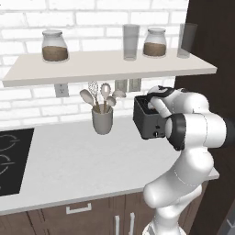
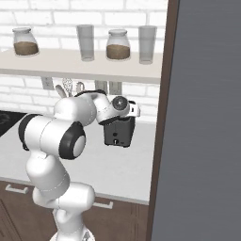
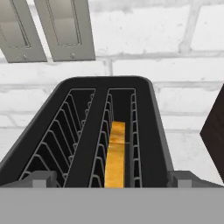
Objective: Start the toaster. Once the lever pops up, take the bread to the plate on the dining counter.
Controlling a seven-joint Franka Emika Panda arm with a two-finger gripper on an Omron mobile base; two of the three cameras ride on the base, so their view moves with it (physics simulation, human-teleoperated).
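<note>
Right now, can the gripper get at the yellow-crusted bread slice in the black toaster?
Probably yes: the open gripper hangs right over the toaster, and the bread stands in the right slot with nothing above it.

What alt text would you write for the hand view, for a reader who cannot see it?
Looking down into a black two-slot toaster, a slice of bread stands on edge in the right slot while the left slot is empty. Behind it are a white brick wall and two light switches.
</note>
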